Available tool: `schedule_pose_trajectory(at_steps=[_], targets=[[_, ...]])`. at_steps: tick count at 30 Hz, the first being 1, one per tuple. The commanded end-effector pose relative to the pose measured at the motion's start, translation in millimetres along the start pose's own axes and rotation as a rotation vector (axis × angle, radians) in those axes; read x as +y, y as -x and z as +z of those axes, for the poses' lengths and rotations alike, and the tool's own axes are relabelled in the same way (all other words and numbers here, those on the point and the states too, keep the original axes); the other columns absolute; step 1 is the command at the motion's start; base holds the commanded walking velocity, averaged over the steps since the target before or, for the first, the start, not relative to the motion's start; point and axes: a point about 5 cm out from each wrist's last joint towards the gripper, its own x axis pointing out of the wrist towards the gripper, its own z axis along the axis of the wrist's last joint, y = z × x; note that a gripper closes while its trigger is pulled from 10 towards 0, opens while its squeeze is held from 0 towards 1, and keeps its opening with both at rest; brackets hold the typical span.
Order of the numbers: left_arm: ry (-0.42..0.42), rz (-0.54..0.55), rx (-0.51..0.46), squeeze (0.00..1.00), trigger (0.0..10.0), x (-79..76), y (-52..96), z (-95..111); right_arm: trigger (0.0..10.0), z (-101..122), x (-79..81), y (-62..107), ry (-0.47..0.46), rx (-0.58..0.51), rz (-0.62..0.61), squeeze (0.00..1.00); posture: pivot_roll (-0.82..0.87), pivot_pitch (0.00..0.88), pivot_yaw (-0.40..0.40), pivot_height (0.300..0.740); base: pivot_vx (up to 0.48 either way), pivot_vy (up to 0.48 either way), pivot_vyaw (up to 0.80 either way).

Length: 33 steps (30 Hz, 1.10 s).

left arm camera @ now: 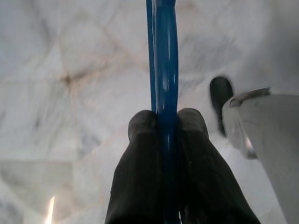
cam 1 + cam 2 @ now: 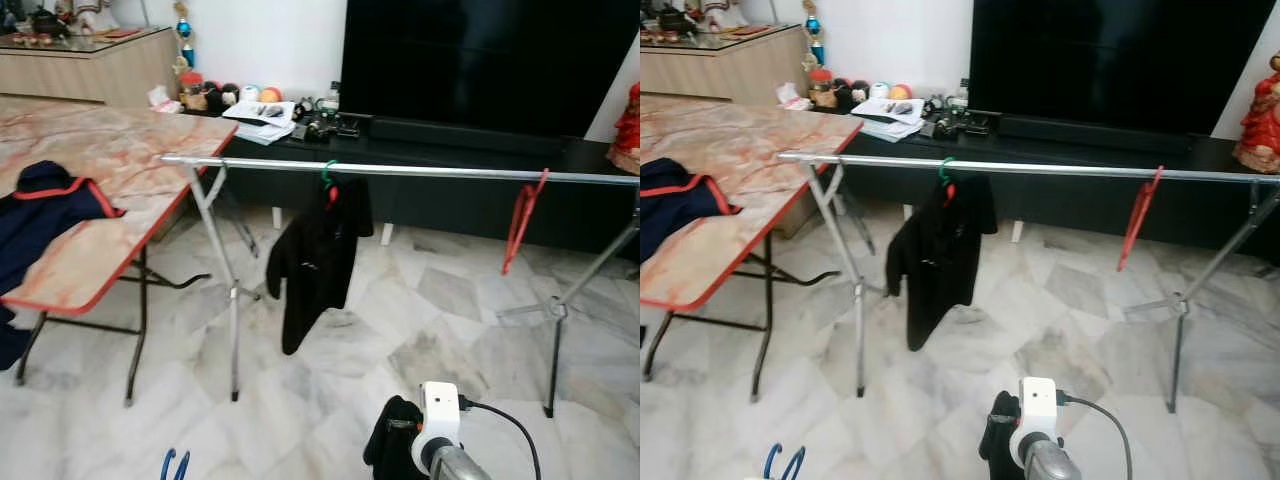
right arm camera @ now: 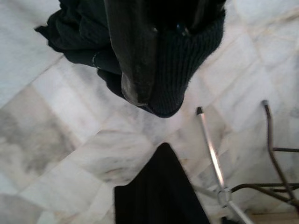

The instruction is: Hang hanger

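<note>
My left gripper (image 1: 164, 116) is shut on a blue hanger (image 1: 163, 65), whose thin bar runs between the two black fingers; its blue loop (image 2: 172, 465) peeks up low in the eye views. My right gripper (image 3: 163, 46) is shut on a black knitted garment (image 3: 187, 60), a dark bundle (image 2: 392, 440) held low over the floor. Ahead stands a silver drying rail (image 2: 420, 171). A black garment (image 2: 315, 255) hangs on it from a green-hooked hanger (image 2: 328, 178). An empty red hanger (image 2: 520, 220) hangs further right.
A folding table (image 2: 120, 160) with a marble top and red edge stands at the left, a navy jacket (image 2: 45, 210) lying on it. Behind the rail are a low black TV bench (image 2: 450, 150) and a large TV (image 2: 490, 60). The rack's legs (image 2: 232, 300) splay on the marble floor.
</note>
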Motion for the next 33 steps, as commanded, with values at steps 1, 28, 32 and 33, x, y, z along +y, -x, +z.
schedule_pose_trajectory(at_steps=[1, 28, 32, 33], targets=[[-0.027, -0.005, 0.035, 0.00, 10.0, -1.1, 1.5, -9.6, 10.0, -1.6, -0.3, 0.7, 0.000, -0.001, -0.003, 0.00, 0.13, 0.000, -0.010, 0.740, -0.259, 0.000, 0.00], [-0.020, -0.021, -0.013, 0.00, 10.0, -7.1, 0.4, -0.3, 10.0, 3.5, 1.1, -0.8, -0.002, -0.021, -0.006, 0.00, 0.13, 0.000, -0.007, 0.740, -0.207, 0.000, 0.00], [-0.016, -0.022, -0.021, 0.00, 10.0, -7.1, 0.2, 1.2, 10.0, 3.9, 0.9, -0.9, 0.000, -0.021, -0.009, 0.00, 0.13, 0.000, -0.006, 0.740, 0.000, 0.000, 0.00], [-0.017, -0.023, -0.027, 0.00, 10.0, -6.8, 0.1, 2.5, 10.0, 4.3, 1.0, -1.0, 0.000, -0.023, -0.009, 0.00, 0.13, 0.000, -0.006, 0.740, 0.000, 0.000, 0.00]])
